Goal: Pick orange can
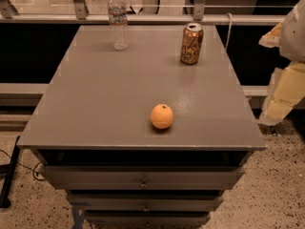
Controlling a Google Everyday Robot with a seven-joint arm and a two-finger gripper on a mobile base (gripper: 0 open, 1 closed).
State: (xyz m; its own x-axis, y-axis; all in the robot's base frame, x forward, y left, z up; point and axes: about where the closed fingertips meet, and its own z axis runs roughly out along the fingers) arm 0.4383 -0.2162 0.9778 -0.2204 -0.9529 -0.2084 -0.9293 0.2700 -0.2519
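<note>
The orange can (pixel 191 44) stands upright at the back right of the grey table top (pixel 109 94). It is copper-orange with dark cursive lettering and a silvery top. My gripper (pixel 287 87) shows as white and pale yellow parts at the right edge of the view. It is off the table's right side, well apart from the can, and holds nothing that I can see.
A clear plastic water bottle (pixel 117 19) stands at the back left. A round orange fruit (pixel 162 116) lies near the front middle. Drawers (pixel 143 178) sit under the table top. A rail and windows run behind the table.
</note>
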